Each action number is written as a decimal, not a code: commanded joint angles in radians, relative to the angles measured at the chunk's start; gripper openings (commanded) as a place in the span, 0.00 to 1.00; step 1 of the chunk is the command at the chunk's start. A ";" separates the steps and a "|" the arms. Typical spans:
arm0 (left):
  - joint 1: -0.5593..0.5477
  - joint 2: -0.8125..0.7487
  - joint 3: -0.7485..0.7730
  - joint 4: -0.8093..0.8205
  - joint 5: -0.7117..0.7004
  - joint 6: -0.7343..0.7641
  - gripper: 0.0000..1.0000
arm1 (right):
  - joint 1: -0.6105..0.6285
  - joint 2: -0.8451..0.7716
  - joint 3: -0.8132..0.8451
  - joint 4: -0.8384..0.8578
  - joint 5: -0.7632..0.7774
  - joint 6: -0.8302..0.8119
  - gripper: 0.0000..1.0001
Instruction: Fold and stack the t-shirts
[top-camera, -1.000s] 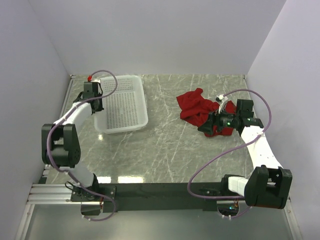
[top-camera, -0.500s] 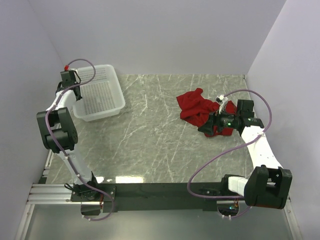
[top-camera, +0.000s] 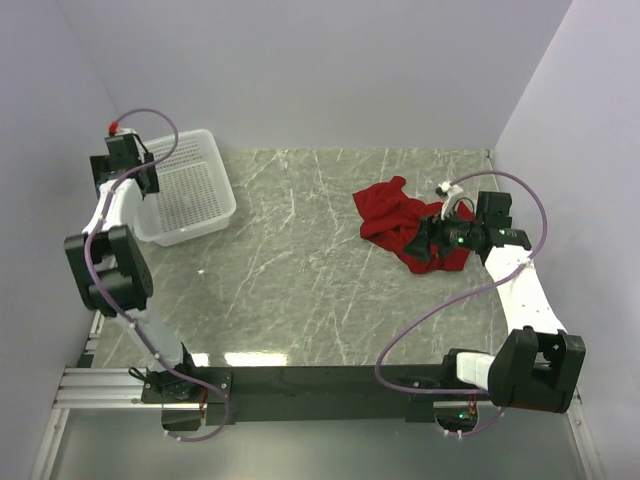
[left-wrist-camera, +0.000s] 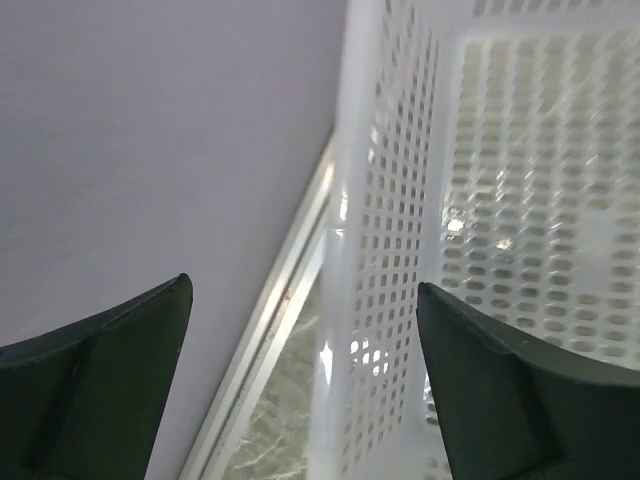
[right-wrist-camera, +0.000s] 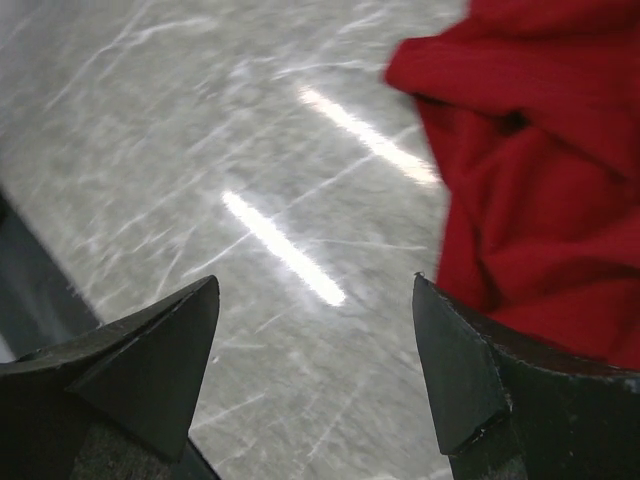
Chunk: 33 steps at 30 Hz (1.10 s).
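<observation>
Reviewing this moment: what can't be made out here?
1. One shirt or several in the red heap: top view, the folds are crumpled and the right gripper covers part of it.
2. Whether the right gripper touches the cloth: right wrist view, its own finger hides the contact.
3. Whether the left gripper touches the basket wall between its fingers: left wrist view is blurred; in the top view the wrist covers it.
</observation>
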 joint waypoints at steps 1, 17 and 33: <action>-0.003 -0.225 -0.027 0.051 0.033 -0.061 1.00 | -0.019 0.011 0.079 0.056 0.199 0.121 0.84; -0.053 -0.721 -0.443 0.151 0.810 -0.492 0.99 | -0.037 0.333 0.317 0.072 0.738 0.286 0.75; -0.371 -0.779 -0.628 0.209 0.836 -0.558 0.99 | 0.045 0.540 0.384 0.023 0.832 0.246 0.58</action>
